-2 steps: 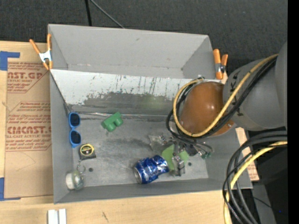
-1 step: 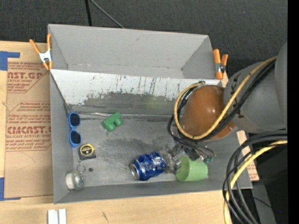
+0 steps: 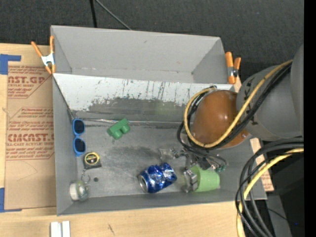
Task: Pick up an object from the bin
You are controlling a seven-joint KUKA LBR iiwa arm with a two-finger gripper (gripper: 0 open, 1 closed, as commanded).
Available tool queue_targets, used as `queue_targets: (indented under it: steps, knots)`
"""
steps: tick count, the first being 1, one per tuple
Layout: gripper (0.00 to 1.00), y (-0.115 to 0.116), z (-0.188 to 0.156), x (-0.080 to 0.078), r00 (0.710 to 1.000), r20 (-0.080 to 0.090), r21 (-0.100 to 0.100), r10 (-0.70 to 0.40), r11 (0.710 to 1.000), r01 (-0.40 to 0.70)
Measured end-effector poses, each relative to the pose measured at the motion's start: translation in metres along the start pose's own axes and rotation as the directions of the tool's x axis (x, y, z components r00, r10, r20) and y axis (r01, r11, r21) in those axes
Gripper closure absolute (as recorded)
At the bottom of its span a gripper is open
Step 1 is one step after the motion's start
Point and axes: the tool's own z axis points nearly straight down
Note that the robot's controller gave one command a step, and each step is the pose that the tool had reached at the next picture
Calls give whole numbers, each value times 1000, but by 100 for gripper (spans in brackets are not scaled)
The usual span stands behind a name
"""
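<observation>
The arm is low in the near right corner of the grey bin (image 3: 138, 48). Its orange wrist cover (image 3: 217, 117) hangs over a green cup (image 3: 207, 180) lying on its side. The jaws sit at the cup's left end; wide or narrow, I cannot tell. It looks like the grasp step, so the next move calls for a firm close and a straight lift. Just left lies a crushed blue can (image 3: 157, 177). Well left are a green block (image 3: 118, 128), tape measure (image 3: 92, 159) and blue sunglasses (image 3: 78, 136).
</observation>
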Motion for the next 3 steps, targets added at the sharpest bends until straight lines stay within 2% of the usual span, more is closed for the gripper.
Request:
queue_targets:
  steps: [1,2,3]
  knots:
    - [0,50,-4,-30,966,0,-2,258,966,-258]
    - [100,49,-4,-29,966,-1,0,259,966,-259]
    - [100,53,-166,-17,956,8,2,295,956,-295]
